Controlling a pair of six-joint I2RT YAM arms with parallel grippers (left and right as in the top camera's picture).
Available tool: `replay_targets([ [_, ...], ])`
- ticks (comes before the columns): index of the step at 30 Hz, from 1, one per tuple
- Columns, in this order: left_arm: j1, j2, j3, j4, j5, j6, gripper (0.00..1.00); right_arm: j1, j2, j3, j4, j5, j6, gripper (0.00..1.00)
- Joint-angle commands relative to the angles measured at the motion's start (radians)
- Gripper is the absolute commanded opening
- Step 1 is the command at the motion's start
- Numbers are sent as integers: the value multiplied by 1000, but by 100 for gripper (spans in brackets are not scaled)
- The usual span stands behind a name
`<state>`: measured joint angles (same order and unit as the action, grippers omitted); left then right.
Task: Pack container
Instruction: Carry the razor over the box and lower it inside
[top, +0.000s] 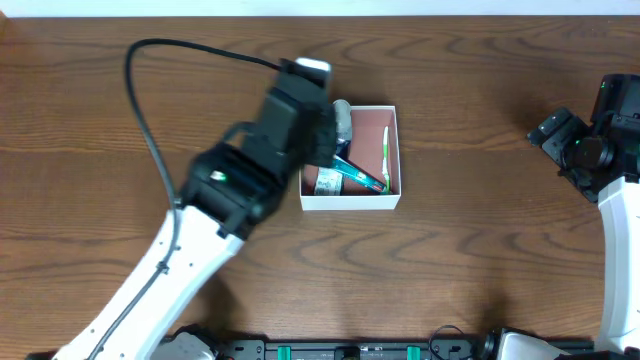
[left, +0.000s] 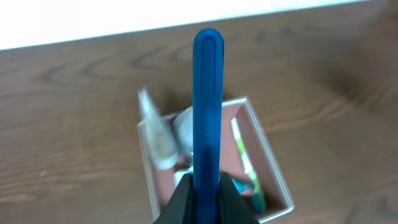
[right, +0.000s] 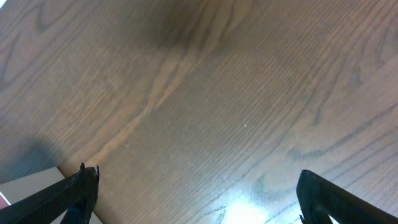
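below left gripper (left: 206, 188), clamped on blue stick (left: 207, 106), sits container (top: 360, 203) w/ toiletries (top: 355, 178).

Your left gripper (left: 205, 190) hangs over the container (top: 350, 203), a long item (left: 207, 106) clamped in it; a toothbrush (top: 386, 150) and tube (left: 155, 137) lie inside; your right gripper (right: 196, 175) sits far right.

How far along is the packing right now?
Done: the container already holds a green toothbrush and a tube. In hand: the left gripper is shut on a long blue item above the container. Left: lower and release it inside. The right gripper is open over the table, holding nothing.
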<state>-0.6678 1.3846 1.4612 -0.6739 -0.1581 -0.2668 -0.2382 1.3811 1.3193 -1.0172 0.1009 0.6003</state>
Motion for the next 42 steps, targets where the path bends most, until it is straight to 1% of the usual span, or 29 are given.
replay_targets([
  [1,-76,60,12,49,-135,-87,6,-5,1,14,0,0,16,99],
  [5,-129,155,12,104,-148,-121,6,-5,1,14,0,0,16,99],
  [8,-141,221,12,124,-142,-163,6,-5,1,14,0,0,16,99],
  [13,-147,323,12,164,-66,-166,6,-5,1,14,0,0,16,99],
  [18,-148,399,12,166,-51,-181,6,-5,1,14,0,0,16,99],
  [24,-148,459,11,168,-12,-194,6,-5,1,14,0,0,16,99],
  [30,-147,506,11,168,-10,-204,6,-5,1,14,0,0,16,99],
  [37,-147,523,11,190,-7,-229,7,-5,1,14,0,0,16,99],
  [39,-147,523,11,202,-6,-229,15,-5,1,14,0,0,16,99],
  [40,-147,523,11,206,-6,-229,23,-5,1,14,0,0,16,99],
  [42,-147,523,11,210,-6,-229,25,-5,1,14,0,0,16,99],
])
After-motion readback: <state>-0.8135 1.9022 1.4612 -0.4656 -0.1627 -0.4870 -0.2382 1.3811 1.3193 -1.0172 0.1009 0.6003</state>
